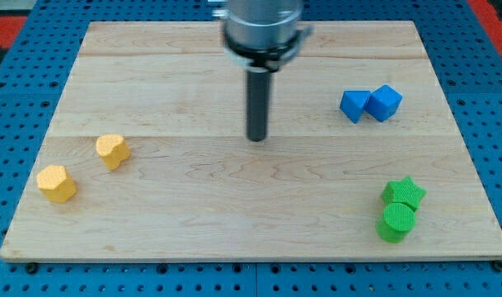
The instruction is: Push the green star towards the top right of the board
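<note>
Camera view shows my tip [257, 138] mid-board, clawless, well apart from green star [405, 191]; no readable writing.

Tip [257, 138] placed mid-board [234, 223], blue pair [355, 106] [385, 102] touching at upper right, green star [404, 192] set against green cylinder [396, 223] below it, lower right, yellow pair [112, 151] [56, 183] apart at left

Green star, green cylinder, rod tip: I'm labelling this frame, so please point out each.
green star [405, 191], camera view, its top face.
green cylinder [396, 219], camera view, its top face.
my tip [257, 139], camera view, the rod's very end.
</note>
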Robot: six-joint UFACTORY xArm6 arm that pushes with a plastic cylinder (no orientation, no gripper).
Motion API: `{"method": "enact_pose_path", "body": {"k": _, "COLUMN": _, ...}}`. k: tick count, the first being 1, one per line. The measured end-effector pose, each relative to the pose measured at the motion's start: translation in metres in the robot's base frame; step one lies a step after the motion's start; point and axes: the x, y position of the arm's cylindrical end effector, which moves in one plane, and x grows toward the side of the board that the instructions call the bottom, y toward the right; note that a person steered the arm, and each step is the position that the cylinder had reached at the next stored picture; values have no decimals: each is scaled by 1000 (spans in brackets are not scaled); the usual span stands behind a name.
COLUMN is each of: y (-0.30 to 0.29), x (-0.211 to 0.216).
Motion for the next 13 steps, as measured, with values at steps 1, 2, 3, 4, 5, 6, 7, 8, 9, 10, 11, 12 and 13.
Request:
{"method": "enact_pose_path", "body": {"k": 1, "y": -88, "x": -14}}
{"method": "enact_pose_path", "body": {"k": 2, "y": -135, "x": -9}}
{"method": "enact_pose_path", "body": {"k": 3, "y": -148, "x": 23}}
{"method": "enact_pose_path", "body": {"k": 4, "y": -194, "x": 52}}
{"method": "enact_pose_path", "body": {"k": 5, "y": -193, "x": 36}}
{"method": "enact_pose_path", "body": {"k": 6, "y": -192, "x": 14}}
{"method": "enact_pose_path", "body": {"k": 7, "y": -191, "x": 4}}
{"method": "enact_pose_path", "body": {"k": 8, "y": -188, "x": -1}}
{"method": "enact_pose_path", "body": {"k": 9, "y": -187, "x": 3}}
{"method": "enact_pose_path", "body": {"k": 10, "y": -185, "x": 5}}
{"method": "enact_pose_path", "body": {"k": 11, "y": -185, "x": 6}}
{"method": "enact_pose_path", "body": {"k": 12, "y": -112, "x": -32}}
{"method": "enact_pose_path", "body": {"k": 13, "y": -47, "x": -46}}
